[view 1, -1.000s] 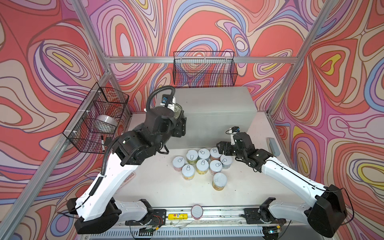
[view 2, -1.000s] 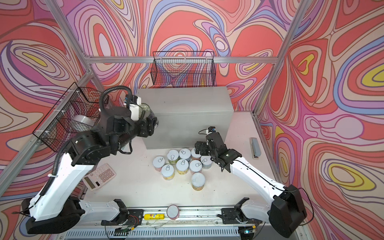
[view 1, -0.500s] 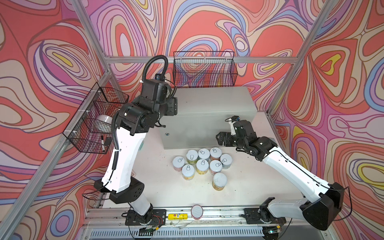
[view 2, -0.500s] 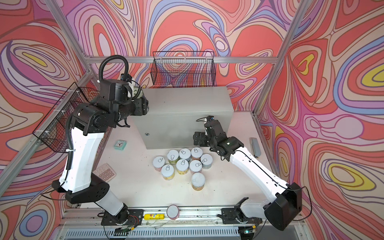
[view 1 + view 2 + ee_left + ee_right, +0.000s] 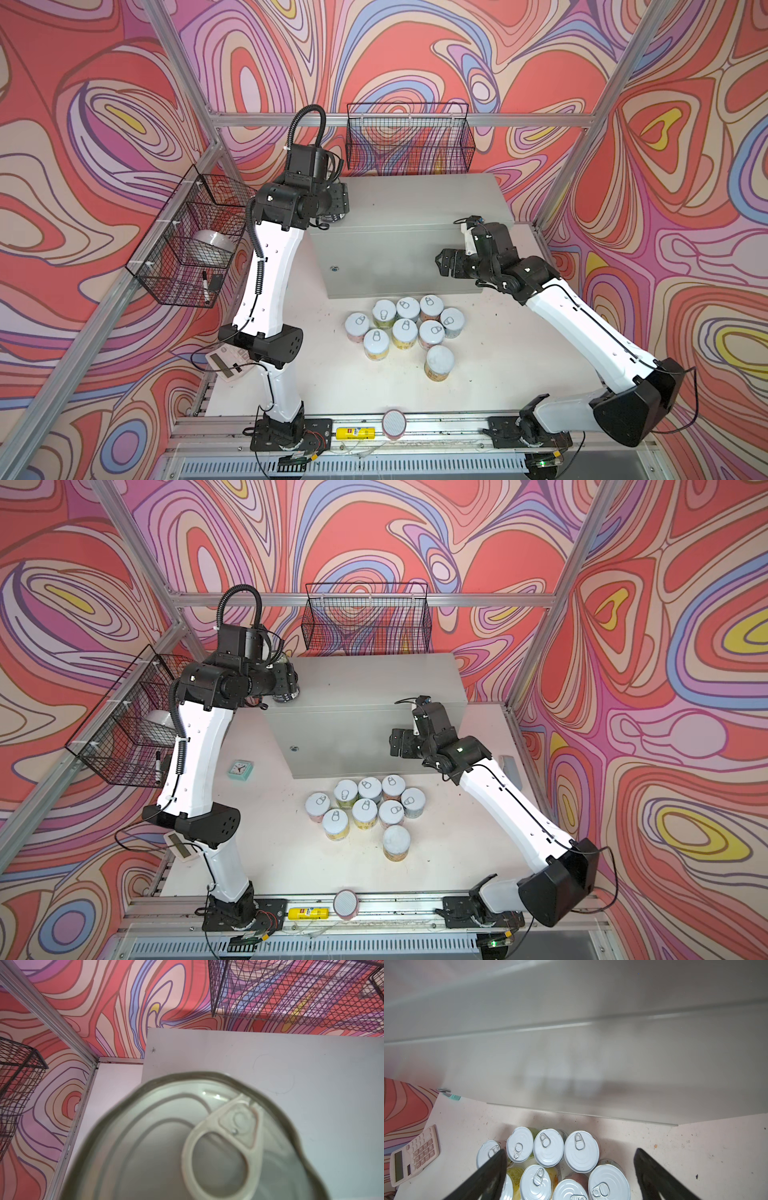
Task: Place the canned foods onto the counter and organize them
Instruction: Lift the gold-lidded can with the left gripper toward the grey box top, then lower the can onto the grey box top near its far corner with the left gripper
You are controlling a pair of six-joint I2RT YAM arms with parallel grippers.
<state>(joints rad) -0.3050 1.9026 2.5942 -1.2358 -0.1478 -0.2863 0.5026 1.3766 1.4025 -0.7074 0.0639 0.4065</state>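
Note:
My left gripper (image 5: 286, 679) is shut on a dark-labelled can (image 5: 286, 695), held just above the front left corner of the light-grey counter (image 5: 415, 208). The can's metal pull-tab lid (image 5: 187, 1136) fills the left wrist view and hides the jaws, with the counter top (image 5: 291, 1074) behind it. Several short white-lidded cans (image 5: 405, 328) stand clustered on the table in front of the counter, with a taller yellow-orange can (image 5: 439, 363) nearest the front. My right gripper (image 5: 446, 264) hovers open and holds nothing, above and behind the cluster (image 5: 548, 1147), by the counter's front face.
A black wire basket (image 5: 409, 141) hangs on the back wall just above the counter. Another basket (image 5: 195, 245) on the left wall holds a white roll and a marker. A calculator (image 5: 224, 361) and a teal clock (image 5: 241, 769) lie at the left. A yellow tube (image 5: 355, 433) and a pink-rimmed disc (image 5: 394, 423) sit on the front rail.
My left arm has carried the dark can back to the counter's front left corner. The right gripper has lifted away from the can cluster, still open.

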